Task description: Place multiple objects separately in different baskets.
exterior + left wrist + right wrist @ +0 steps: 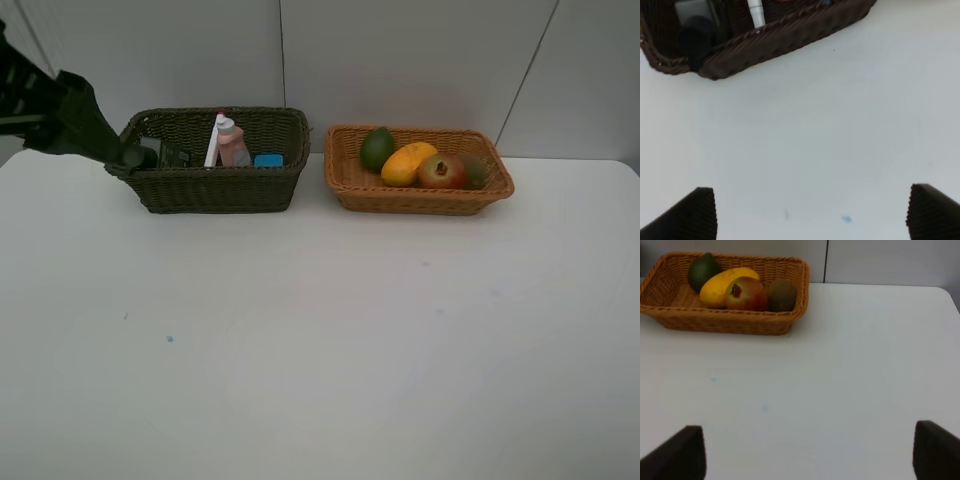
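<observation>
Overhead, the dark basket (215, 190) holds marker (213, 141), pink bottle (233, 143) and a blue pad (268, 160); the left arm (70, 120) hides its near corner. Only the right wrist view shows the kiwi (782, 294) plainly — beside pomegranate (745, 294), mango (722, 284), avocado (703, 271) in the tan basket (730, 322). Both grippers (810, 212) (807, 452) gape empty.

the left arm (60, 125) is matte black and angular, with dark, finely ribbed fingers (695, 215).

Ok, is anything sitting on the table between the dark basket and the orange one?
No. In the exterior high view, only a narrow strip of bare white table separates the dark basket from the orange basket; they don't touch.
</observation>
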You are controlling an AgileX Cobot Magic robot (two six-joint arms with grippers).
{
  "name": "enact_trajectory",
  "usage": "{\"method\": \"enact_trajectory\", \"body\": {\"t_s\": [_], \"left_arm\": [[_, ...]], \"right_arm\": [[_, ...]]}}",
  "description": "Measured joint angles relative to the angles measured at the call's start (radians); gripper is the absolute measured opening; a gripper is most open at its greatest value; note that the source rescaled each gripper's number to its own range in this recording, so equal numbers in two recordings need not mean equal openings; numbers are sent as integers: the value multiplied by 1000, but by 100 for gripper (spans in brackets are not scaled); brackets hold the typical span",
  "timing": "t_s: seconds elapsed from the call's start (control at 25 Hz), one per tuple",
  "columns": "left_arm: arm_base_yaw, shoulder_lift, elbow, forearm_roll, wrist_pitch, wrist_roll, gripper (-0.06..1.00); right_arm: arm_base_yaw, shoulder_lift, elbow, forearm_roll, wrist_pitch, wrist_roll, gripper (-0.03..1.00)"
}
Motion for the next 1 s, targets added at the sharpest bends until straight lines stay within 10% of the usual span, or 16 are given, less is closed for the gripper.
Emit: {"method": "enact_trajectory", "body": {"t_s": [0.56,1.0], "left_arm": [[3,-348,178,-58,191,14,100],[236,-681,434,-115,208,70,100]], "right_arm": [[0,0,0,0,0,-5,100],[0,0,0,0,0,-5,100]]}}
